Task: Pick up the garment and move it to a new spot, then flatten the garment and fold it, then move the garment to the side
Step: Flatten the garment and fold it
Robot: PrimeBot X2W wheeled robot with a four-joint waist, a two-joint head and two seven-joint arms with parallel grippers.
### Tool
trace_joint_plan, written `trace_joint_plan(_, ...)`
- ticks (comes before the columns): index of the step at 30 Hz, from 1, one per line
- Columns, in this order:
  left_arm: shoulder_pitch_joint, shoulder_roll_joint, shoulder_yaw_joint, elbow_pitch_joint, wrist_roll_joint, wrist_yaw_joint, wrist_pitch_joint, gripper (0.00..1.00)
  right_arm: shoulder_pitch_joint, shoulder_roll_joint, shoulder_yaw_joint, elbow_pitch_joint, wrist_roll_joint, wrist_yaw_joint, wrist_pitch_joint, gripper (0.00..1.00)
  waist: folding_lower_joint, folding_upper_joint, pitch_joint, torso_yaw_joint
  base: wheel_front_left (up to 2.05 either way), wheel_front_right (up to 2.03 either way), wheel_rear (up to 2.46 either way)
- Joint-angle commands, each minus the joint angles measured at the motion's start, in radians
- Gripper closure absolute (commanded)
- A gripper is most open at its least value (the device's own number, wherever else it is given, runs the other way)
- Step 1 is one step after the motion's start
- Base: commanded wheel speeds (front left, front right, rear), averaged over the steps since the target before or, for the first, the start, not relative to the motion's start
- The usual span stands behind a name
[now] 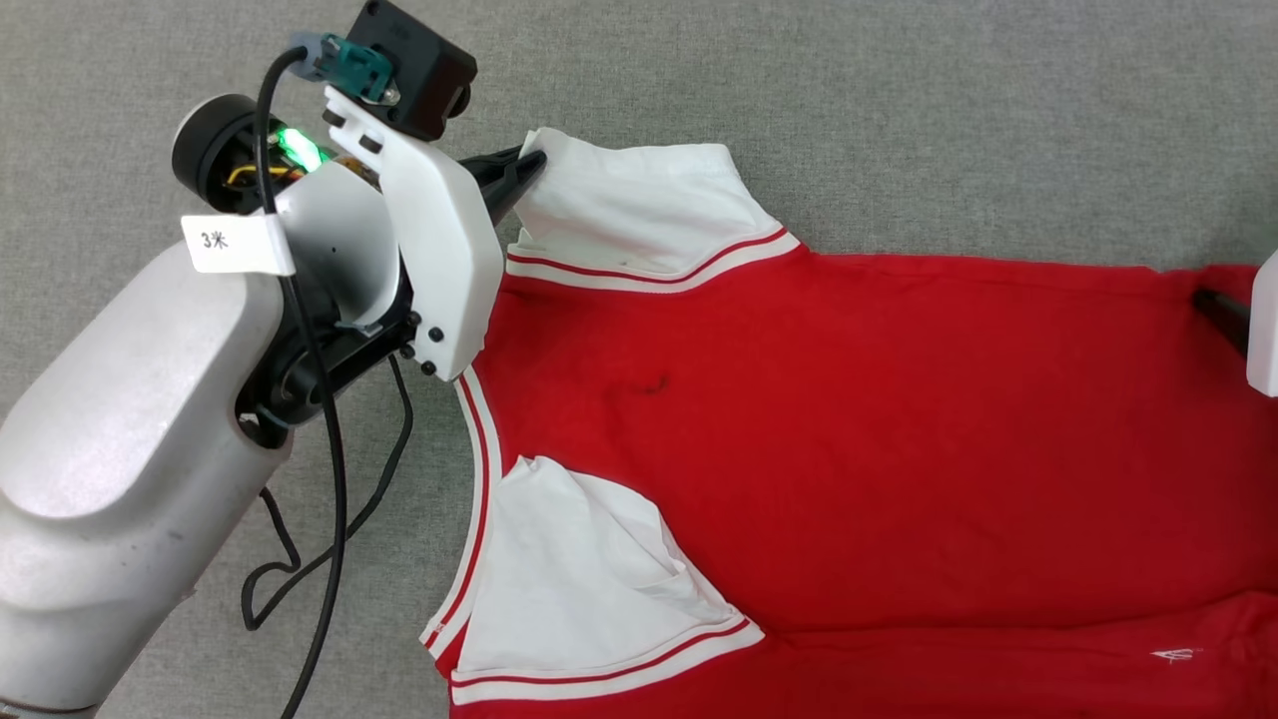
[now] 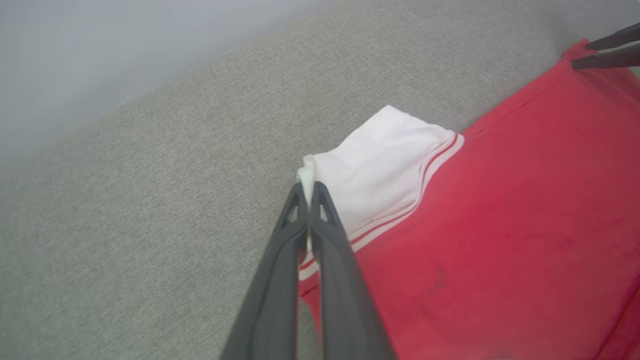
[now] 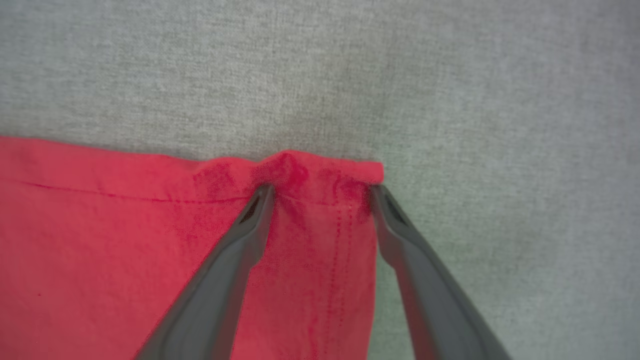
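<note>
Red jersey held at sleeve only: a red short-sleeved jersey shirt with white sleeves and red-and-white striped trim [image 1: 849, 419] lies spread across a grey woven fabric surface [image 1: 899, 100].
Nearest the robot, one white sleeve [image 1: 569, 579] lies rumpled beside the striped neckline, the plain red body beyond it. At the far edge the left gripper [image 2: 309, 186] is clamped on the cuff of the other white sleeve [image 1: 639, 210], dark fingers pressed together around a fold of cloth. At the far hem corner the right gripper [image 3: 320, 189] stands with fingers wide apart, tips either side of a bunched ridge of hem.
</note>
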Motion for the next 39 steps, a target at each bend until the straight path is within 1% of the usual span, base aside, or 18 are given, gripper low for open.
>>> trace_joint_plan(1,0.014,0.003,0.001,-0.010,0.005,0.006,0.003,1.00,0.006,0.009,0.029,0.030,0.001,0.000,-0.004,0.00,0.0000,-0.0001,0.003,0.003,0.00,0.00,0.00)
trace_joint_plan(4,0.017,0.008,0.000,-0.018,0.008,0.009,0.000,1.00,0.016,0.008,0.058,0.059,0.007,0.000,-0.009,0.00,0.0000,-0.0001,0.003,0.003,0.00,0.00,0.00)
trace_joint_plan(5,0.018,0.010,0.000,-0.021,0.012,0.009,-0.005,1.00,0.022,0.009,0.075,0.071,0.011,0.000,-0.011,0.17,0.0000,-0.0001,0.002,0.003,0.00,0.00,0.00)
trace_joint_plan(6,0.020,0.012,0.000,-0.022,0.012,0.009,-0.010,1.00,0.027,0.011,0.085,0.083,0.016,0.001,-0.016,0.67,0.0000,-0.0001,0.001,0.002,0.00,0.00,0.00)
trace_joint_plan(7,0.024,0.013,0.000,-0.022,0.013,0.011,-0.011,1.00,0.031,0.009,0.100,0.092,0.020,0.001,-0.018,1.00,0.0000,-0.0001,-0.001,0.001,0.00,0.00,0.00)
trace_joint_plan(11,0.040,0.016,-0.002,-0.012,0.012,0.017,-0.023,1.00,0.029,-0.013,0.120,0.103,0.027,0.000,-0.091,1.00,0.0000,-0.0001,-0.016,-0.004,0.00,0.00,0.00)
trace_joint_plan(17,0.084,0.014,0.004,0.016,0.007,0.030,-0.066,1.00,0.024,-0.030,0.105,0.112,0.045,-0.001,-0.244,1.00,0.0000,-0.0001,-0.072,-0.013,0.00,0.00,0.00)
trace_joint_plan(26,0.205,0.027,0.011,0.033,-0.020,0.056,-0.133,1.00,0.114,-0.052,0.109,0.095,0.120,-0.001,-0.407,1.00,0.0000,-0.0001,-0.188,-0.021,0.00,0.00,0.00)
trace_joint_plan(32,0.313,0.033,0.016,0.023,-0.054,0.081,-0.176,1.00,0.199,-0.057,0.087,0.085,0.176,-0.001,-0.476,1.00,0.0000,-0.0001,-0.260,-0.015,0.00,0.00,0.00)
trace_joint_plan(39,0.424,0.051,-0.005,-0.008,-0.068,0.099,-0.200,1.00,0.318,-0.085,0.077,0.053,0.241,-0.001,-0.513,1.00,0.0000,-0.0001,-0.312,0.002,0.00,0.00,0.00)
